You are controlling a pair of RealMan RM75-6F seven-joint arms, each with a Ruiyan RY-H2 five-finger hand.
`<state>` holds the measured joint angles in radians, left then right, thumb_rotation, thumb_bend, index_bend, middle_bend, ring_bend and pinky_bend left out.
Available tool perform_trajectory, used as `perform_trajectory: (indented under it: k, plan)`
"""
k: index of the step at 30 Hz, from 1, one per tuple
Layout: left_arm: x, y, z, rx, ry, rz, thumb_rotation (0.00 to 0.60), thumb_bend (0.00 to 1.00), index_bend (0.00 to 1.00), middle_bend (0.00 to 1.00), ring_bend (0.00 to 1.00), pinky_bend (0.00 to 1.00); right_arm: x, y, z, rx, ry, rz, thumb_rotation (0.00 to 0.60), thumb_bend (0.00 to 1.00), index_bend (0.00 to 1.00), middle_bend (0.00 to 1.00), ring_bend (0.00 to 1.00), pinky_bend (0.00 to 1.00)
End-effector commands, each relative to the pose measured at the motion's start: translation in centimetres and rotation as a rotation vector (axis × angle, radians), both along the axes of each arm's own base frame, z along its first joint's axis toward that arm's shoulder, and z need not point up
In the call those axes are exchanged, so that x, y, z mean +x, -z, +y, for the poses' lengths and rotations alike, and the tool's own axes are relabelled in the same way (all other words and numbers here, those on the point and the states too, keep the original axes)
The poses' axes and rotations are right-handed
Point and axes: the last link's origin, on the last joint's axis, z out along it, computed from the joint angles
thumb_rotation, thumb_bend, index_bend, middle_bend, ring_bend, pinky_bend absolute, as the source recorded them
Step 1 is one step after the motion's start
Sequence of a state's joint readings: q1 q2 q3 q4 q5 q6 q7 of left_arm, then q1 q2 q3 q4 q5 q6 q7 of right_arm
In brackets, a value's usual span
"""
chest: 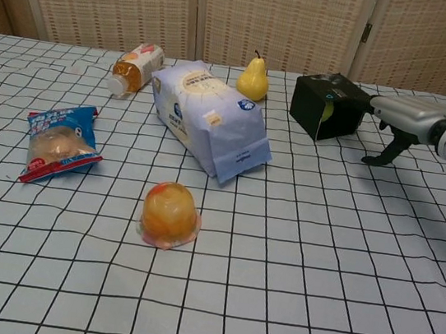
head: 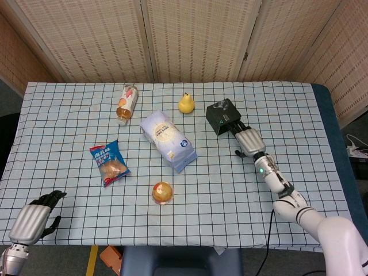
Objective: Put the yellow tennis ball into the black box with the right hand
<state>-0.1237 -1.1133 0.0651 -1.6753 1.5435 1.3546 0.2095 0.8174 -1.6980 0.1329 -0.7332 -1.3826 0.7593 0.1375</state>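
Note:
The black box lies on its side at the back right of the checked table, its opening facing my right hand. In the chest view a sliver of the yellow tennis ball shows inside that opening; the head view hides the ball. My right hand hovers just to the right of the box. Its fingers stretch toward the opening, the thumb points down, and it holds nothing. My left hand hovers over the table's front left corner, empty, with its fingers apart.
A yellow pear stands left of the box. Further left lie a white-and-blue bag, a bottle, a blue snack packet and an orange wrapped bun.

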Motion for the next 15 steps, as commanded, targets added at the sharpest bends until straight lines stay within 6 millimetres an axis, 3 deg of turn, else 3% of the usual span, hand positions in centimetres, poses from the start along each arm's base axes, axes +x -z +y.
perform_trajectory:
  k: [1,6,10,15]
  plan:
    - [0.0,0.0,0.0,-0.001,0.001,-0.001,0.600,0.42,0.21,0.18,0.23,0.43,-0.6,-1.0,0.9,-0.006,0.010,0.018,0.600,0.20,0.14,0.08,0.03,0.37]
    - [0.1,-0.1,-0.1,0.003,0.004,-0.005,0.600,0.42,0.21,0.18,0.23,0.43,-0.6,-2.1,2.5,-0.006,-0.006,0.034,0.600,0.20,0.25,0.22,0.16,0.52]
    - [0.1,-0.2,0.0,0.005,0.003,-0.008,0.600,0.42,0.21,0.19,0.23,0.43,0.0,-4.3,4.6,-0.049,-0.042,0.024,0.600,0.20,0.40,0.33,0.28,0.61]
    - [0.2,-0.5,0.0,0.012,0.004,-0.016,0.600,0.42,0.21,0.20,0.24,0.43,-0.4,-8.2,9.9,-0.130,0.010,0.126,0.600,0.20,0.49,0.41,0.40,0.63]
